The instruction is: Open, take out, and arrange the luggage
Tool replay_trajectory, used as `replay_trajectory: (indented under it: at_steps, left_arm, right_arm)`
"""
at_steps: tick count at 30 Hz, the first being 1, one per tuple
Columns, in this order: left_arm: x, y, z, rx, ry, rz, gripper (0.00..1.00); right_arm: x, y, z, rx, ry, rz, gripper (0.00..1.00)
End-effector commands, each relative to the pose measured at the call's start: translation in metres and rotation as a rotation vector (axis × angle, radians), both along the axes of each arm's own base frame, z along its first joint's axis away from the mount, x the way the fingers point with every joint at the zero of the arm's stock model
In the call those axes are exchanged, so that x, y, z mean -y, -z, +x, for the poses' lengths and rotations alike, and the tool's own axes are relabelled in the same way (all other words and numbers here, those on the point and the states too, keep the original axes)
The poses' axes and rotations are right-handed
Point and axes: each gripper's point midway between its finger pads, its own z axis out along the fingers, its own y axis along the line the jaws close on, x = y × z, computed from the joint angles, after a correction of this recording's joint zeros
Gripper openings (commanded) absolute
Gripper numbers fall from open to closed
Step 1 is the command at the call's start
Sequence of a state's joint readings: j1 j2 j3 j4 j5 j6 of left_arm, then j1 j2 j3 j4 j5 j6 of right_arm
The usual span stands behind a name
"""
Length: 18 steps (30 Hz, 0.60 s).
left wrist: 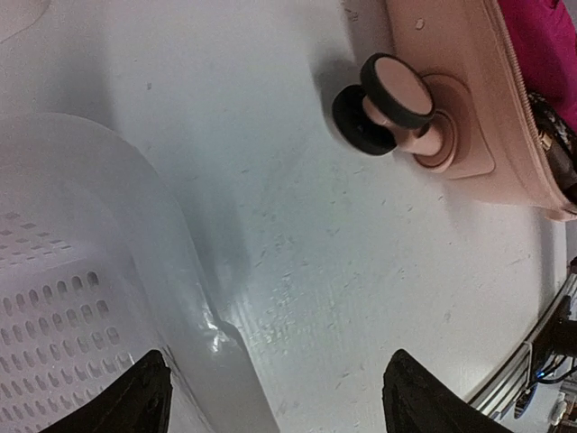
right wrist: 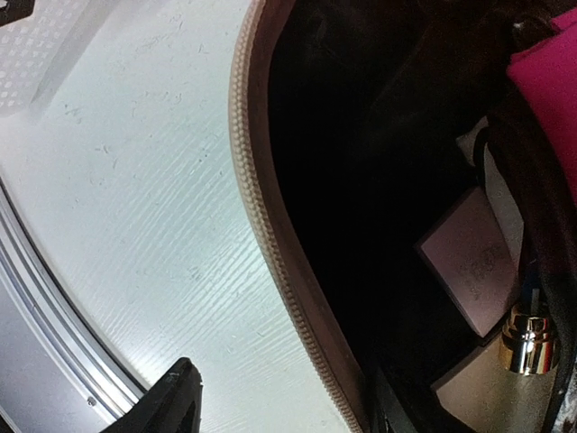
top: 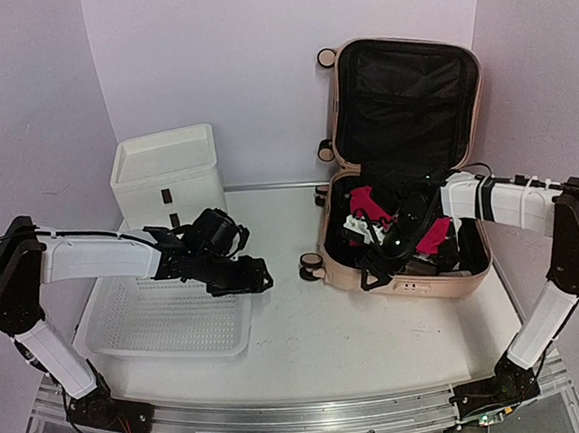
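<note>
Luggage (top: 405, 280) lies open for unloading; left fingers (left wrist: 149, 392) and right fingers (right wrist: 176, 401) are spread, empty; next, pinch the luggage's rim.

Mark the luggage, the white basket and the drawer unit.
luggage (top: 446, 286): top external view, near outer wall of the pink shell.
white basket (top: 158, 325): top external view, perforated floor.
drawer unit (top: 164, 154): top external view, its top face.

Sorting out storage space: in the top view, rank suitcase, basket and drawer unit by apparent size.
1. Suitcase, lid up.
2. Basket.
3. Drawer unit, nearly alike; it stands farther from the camera, so 2 and 3 are unsure.
</note>
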<state>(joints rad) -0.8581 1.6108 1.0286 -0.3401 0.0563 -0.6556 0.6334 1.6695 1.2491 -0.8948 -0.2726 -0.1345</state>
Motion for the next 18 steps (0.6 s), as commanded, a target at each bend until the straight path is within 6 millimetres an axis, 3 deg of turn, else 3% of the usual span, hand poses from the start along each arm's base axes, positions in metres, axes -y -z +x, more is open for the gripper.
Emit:
replay_trajectory:
  at_steps: [1, 7, 12, 18]
  left_arm:
    - [0.049, -0.026, 0.008, 0.002, 0.08, -0.185, 0.8]
    - [0.094, -0.031, -0.007, 0.002, 0.19, -0.224, 0.81]
    - [0.112, -0.031, -0.017, -0.011, 0.256, -0.252, 0.83]
    - [0.124, -0.061, -0.027, 0.062, 0.391, -0.332, 0.88]
  right_arm:
    - [0.029, 0.008, -0.054, -0.158, 0.018, -0.067, 0.63]
    - [0.044, 0.005, -0.062, -0.13, 0.088, -0.086, 0.64]
    - [0.058, -0.009, -0.035, -0.002, 0.242, -0.15, 0.72]
    - [0.053, -0.048, 0.003, 0.15, 0.342, -0.12, 0.79]
